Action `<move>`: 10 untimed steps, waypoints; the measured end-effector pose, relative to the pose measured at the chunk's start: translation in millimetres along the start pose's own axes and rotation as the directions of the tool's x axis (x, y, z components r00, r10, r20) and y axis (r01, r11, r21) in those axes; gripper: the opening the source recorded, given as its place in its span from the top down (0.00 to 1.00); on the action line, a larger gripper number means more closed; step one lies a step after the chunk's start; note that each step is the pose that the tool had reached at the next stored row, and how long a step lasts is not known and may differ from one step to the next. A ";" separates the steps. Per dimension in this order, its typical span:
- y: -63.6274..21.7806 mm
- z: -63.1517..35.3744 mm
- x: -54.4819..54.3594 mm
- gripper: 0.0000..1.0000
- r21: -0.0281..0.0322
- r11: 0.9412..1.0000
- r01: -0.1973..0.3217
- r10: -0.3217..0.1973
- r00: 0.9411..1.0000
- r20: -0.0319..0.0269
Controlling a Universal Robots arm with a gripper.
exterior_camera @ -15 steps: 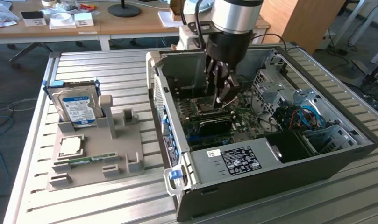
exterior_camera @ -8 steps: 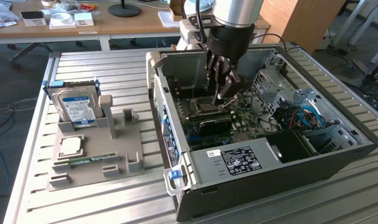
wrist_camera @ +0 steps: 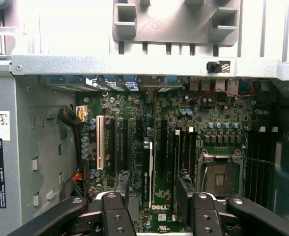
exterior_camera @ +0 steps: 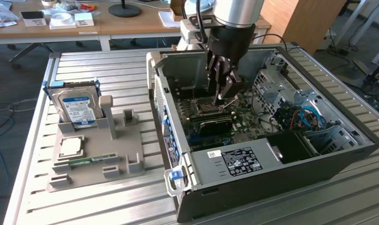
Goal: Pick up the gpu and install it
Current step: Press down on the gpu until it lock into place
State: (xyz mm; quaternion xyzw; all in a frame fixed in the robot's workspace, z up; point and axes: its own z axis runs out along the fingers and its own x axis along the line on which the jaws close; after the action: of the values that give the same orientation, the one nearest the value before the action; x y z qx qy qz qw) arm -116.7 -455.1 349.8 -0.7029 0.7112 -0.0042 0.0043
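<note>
The gripper (exterior_camera: 226, 96) hangs straight down inside the open computer case (exterior_camera: 239, 159), which lies on its side toward the slatted metal table's (exterior_camera: 101, 65) edge on the exterior view's right, and its jaws stand well apart. In the wrist view the gpu (wrist_camera: 147, 167) seems to sit right between the black fingers (wrist_camera: 122, 182). It is seen edge-on as a thin black card with a pale strip along its top, standing upright on the motherboard (wrist_camera: 184, 113). Its long axis runs parallel to the dark expansion slots and the white slot (wrist_camera: 100, 142) beside them. I read it as already down in a slot, with a finger on either side and neither clearly touching it, though I cannot be sure how deep it is seated. The bare metal CPU socket (wrist_camera: 218, 172) lies just beyond one finger. Over at the table's other side, the grey moulded holder (exterior_camera: 89, 176) carries the silver hard drive (exterior_camera: 77, 105) upright at its far corner and the narrow memory stick (exterior_camera: 83, 161) flat near its front edge
</note>
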 end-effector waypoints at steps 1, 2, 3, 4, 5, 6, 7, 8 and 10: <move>0.0 0.0 0.0 0.49 0.000 1.000 0.000 0.000 1.000 0.000; 0.0 0.0 0.0 0.49 0.000 1.000 0.000 0.000 1.000 0.000; 0.0 0.0 0.0 0.49 0.000 1.000 0.000 0.000 1.000 0.000; 0.0 0.0 0.0 0.49 0.000 1.000 0.000 0.000 1.000 0.000; 0.0 0.0 0.0 0.50 0.000 1.000 0.000 0.000 1.000 0.000; 0.0 0.0 0.0 0.50 0.000 1.000 0.000 0.000 1.000 0.000; 0.0 0.0 0.0 0.56 0.000 1.000 0.000 0.000 1.000 0.000; 0.0 0.0 0.0 0.62 0.000 1.000 0.000 0.000 1.000 0.000; 0.0 0.0 0.0 0.68 0.000 1.000 0.000 0.000 1.000 0.000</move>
State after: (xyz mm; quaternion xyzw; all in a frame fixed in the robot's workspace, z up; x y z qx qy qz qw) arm -116.7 -455.1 349.8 -0.7030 0.7112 -0.0041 0.0043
